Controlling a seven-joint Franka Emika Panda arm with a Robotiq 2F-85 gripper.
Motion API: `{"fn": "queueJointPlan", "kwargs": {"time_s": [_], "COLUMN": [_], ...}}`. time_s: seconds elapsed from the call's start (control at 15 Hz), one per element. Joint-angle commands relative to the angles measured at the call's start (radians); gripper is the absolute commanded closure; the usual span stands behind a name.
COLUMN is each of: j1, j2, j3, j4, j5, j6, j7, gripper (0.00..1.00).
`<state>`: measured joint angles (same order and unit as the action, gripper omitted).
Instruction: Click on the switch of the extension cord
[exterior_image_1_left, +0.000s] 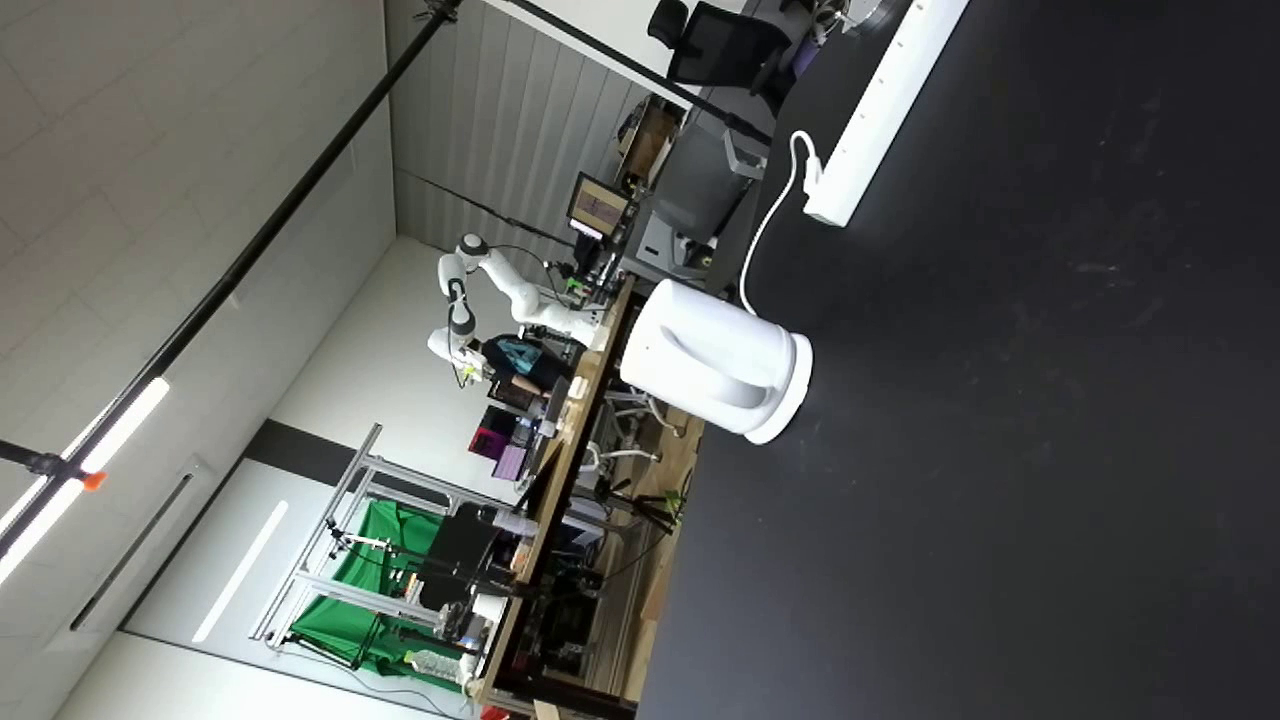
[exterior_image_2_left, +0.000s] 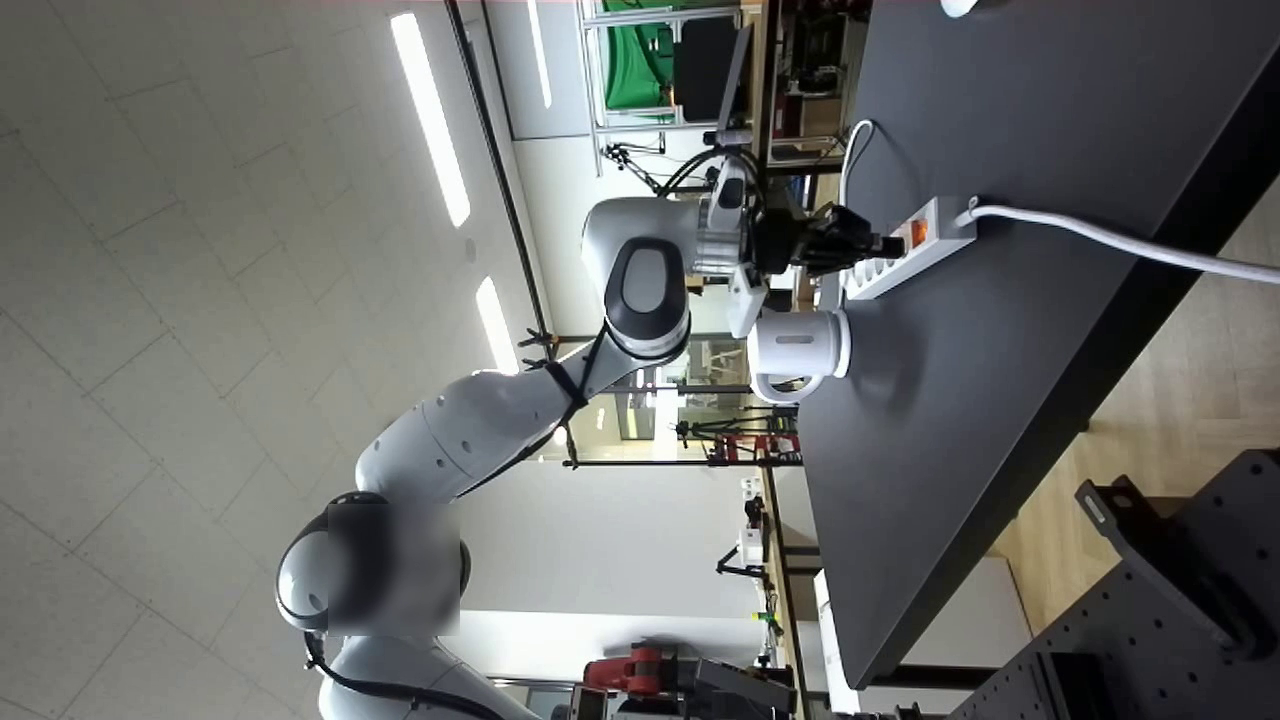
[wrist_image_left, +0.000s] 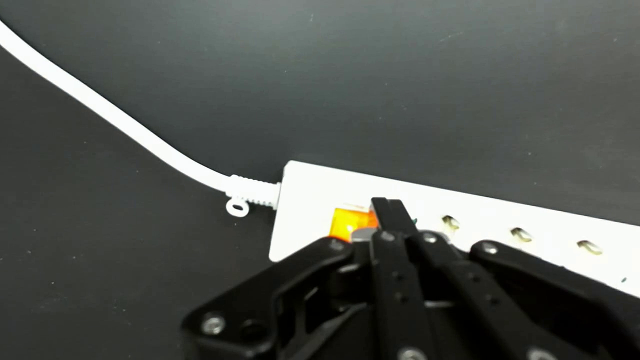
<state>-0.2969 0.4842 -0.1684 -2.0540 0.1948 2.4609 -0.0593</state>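
Observation:
The extension cord is a long white power strip (exterior_image_1_left: 885, 115) on the dark table; it also shows in an exterior view (exterior_image_2_left: 935, 250) and the wrist view (wrist_image_left: 310, 200). Its orange switch (wrist_image_left: 349, 222) lies near the cable end and also shows in an exterior view (exterior_image_2_left: 917, 233). My gripper (wrist_image_left: 387, 201) is shut and empty, its fingertips pressed together. The tips overlap the right edge of the switch in the wrist view and hide part of it. In an exterior view the gripper (exterior_image_2_left: 888, 247) is right at the switch end; I cannot tell if it touches.
A white kettle (exterior_image_1_left: 715, 355) stands on the table near the strip's far end, also in an exterior view (exterior_image_2_left: 795, 345). A thin white cord (exterior_image_1_left: 775, 205) runs between kettle and strip. The strip's thick white cable (exterior_image_2_left: 1110, 238) runs over the table edge.

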Motion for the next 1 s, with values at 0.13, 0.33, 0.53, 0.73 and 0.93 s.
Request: {"fn": "queueJointPlan", "kwargs": {"time_s": [0.13,0.33,0.53,0.73,0.93], "j1": [0.000,-0.001,0.006,0.007,0.000], "j2": [0.017,0.028,0.039,0.049,0.065], "j3": [-0.004,-0.007,-0.022,-0.030,-0.032], "j4": [0.014,0.026,0.054,0.076,0.089], "j5": [-0.003,-0.006,-0.029,-0.049,-0.048], "j6": [0.004,-0.001,-0.029,-0.036,-0.032], "j7": [0.030,0.032,0.044,0.044,0.040], "gripper": [1.00,1.00,1.00,1.00,1.00]}}
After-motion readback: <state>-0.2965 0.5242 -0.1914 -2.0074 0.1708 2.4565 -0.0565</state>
